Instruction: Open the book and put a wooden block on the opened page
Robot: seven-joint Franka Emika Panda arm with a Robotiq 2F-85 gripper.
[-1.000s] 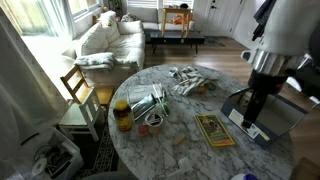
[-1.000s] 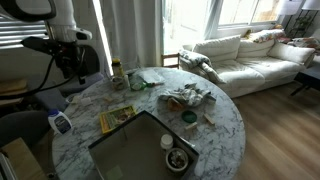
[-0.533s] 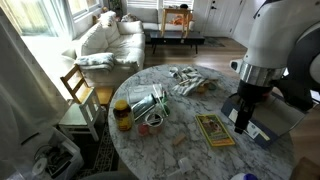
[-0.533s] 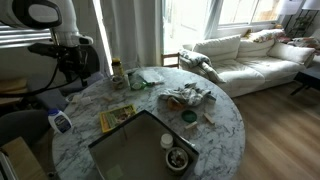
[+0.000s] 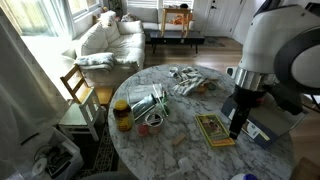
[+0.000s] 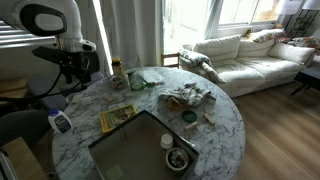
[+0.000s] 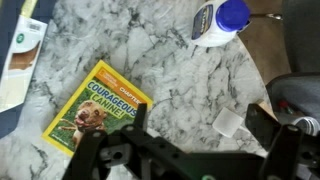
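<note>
The book (image 7: 95,110) lies shut on the marble table, with a yellow border and a dog picture on its cover. It also shows in both exterior views (image 5: 215,130) (image 6: 117,117). My gripper (image 7: 200,128) is open and empty, hovering over bare marble just beside the book, also seen in both exterior views (image 5: 237,125) (image 6: 70,78). One finger (image 7: 135,115) is by the book's corner. A small white square (image 7: 228,122) lies between the jaws on the table. A small brownish piece (image 6: 208,117) lies far across the table; I cannot tell if it is a wooden block.
A white bottle with a blue cap (image 7: 222,20) stands near the table edge. A large grey box (image 5: 270,118) sits beside the book. Jars (image 5: 122,115), cups and crumpled wrappers (image 5: 185,80) crowd the far half. A wooden chair (image 5: 78,95) stands by the table.
The arm has swung in over the table and come lower, bringing the gripper closer to the book. Nothing on the table has moved.
</note>
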